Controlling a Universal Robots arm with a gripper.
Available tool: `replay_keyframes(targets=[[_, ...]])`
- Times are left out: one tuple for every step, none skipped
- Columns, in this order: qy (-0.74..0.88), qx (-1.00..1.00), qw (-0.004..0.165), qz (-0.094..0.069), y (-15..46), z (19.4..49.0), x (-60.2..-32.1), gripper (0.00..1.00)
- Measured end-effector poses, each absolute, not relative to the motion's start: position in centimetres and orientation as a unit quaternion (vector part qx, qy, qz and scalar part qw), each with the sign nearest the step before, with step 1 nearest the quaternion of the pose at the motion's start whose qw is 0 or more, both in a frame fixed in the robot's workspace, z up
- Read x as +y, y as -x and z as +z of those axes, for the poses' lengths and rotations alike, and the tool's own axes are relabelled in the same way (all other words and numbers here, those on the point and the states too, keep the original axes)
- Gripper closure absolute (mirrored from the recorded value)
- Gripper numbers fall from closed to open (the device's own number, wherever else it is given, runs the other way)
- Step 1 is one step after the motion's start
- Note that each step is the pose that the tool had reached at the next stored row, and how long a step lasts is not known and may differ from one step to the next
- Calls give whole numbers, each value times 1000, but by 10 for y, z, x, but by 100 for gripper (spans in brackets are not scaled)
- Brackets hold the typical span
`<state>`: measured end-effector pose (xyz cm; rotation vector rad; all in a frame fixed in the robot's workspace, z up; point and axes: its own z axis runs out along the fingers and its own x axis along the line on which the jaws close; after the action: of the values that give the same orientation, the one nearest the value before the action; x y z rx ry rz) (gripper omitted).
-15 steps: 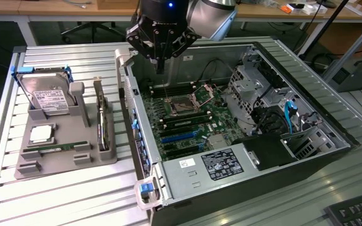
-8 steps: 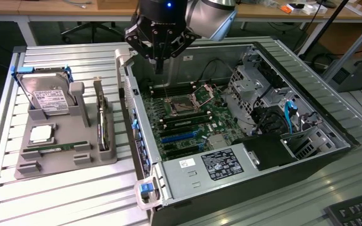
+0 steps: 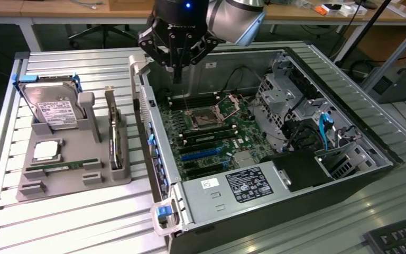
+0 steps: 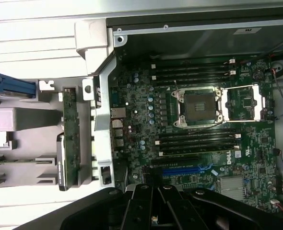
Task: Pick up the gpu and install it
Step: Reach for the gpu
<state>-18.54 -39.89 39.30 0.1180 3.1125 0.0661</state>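
End effector (image 3: pixel 178 74) pinched narrow, fingers together, holding nothing. It hangs over the open case (image 3: pixel 372 159), above the back end of the board (image 3: pixel 210 132), near the case wall (image 3: pixel 146 106) that faces the holder. In the wrist view the end effector (image 4: pixel 153 191) is over the blue slots (image 4: pixel 184 170), with the socket (image 4: pixel 199 108) further in.

Gpu (image 3: pixel 114 135) not picked up. It stands on edge in the grey holder (image 3: pixel 76 182), in the slot on the holder's case side, just beside the case wall. The wrist view shows the gpu (image 4: pixel 67 129) as a narrow green strip between holder and wall. The holder sits toward the counter (image 3: pixel 69 227) edge at the exterior view's left. The case runs from the counter's middle to its edge at the exterior view's right.

Risks, as I judge them:
- Shut fingers coming down on the thin card edge would push it, not grip it.
- The case wall stands close and could clip a finger or the card on any sideways pass.
- A tilted grip could jam the card in its slot or drag the holder.

Room:
- Tight on the gpu's case side.
- A little more on its other side, toward the hard drive (image 3: pixel 55 108).
- Open above.
- Bare counter toward the near corner at the exterior view's left.
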Motion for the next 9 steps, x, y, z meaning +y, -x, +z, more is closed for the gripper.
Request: replay_keyframes(targets=[[-38, 999, 13, 21, 186, 393, -399, 89], [-38, 999, 13, 21, 186, 393, -399, 89], [-38, 999, 13, 21, 186, 393, -399, 89], [-38, 999, 13, 21, 187, 393, -399, 89], [-38, 999, 13, 21, 187, 393, -399, 89], [-38, 999, 13, 21, 187, 393, -399, 89], [-38, 999, 13, 21, 188, 393, -399, 89], [-38, 999, 13, 21, 188, 393, -399, 89], [-38, 999, 13, 21, 189, 393, -399, 89]])
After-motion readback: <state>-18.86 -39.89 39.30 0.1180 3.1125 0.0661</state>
